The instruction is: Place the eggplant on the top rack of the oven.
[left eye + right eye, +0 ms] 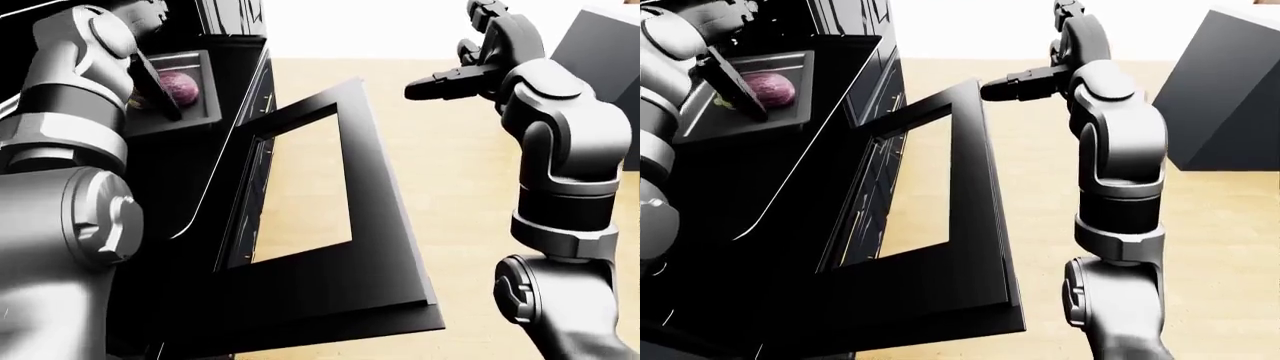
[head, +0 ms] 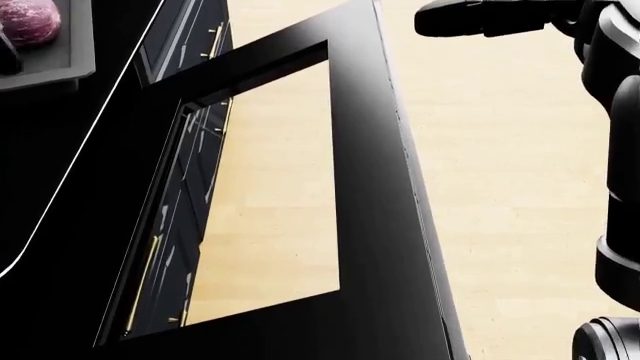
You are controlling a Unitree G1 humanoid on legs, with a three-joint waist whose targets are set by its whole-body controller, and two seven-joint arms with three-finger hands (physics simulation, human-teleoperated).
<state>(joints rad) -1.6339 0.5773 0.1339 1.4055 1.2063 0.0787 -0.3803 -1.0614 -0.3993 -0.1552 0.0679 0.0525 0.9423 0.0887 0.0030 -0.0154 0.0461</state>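
Up top, right hand (image 1: 1025,81) spread, empty, nr oven door (image 1: 970,225) edge; left hand's grip unclear.

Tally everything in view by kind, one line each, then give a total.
Eggplant: 1
Tray holding the eggplant: 1
Oven door, open: 1
Robot hand: 2, left robot hand and right robot hand
Dark block on the floor: 1
Total: 6

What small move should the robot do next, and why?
Probably close the left robot hand on the eggplant: its fingers stand beside the eggplant, which lies in the tray, while the oven door already hangs open.
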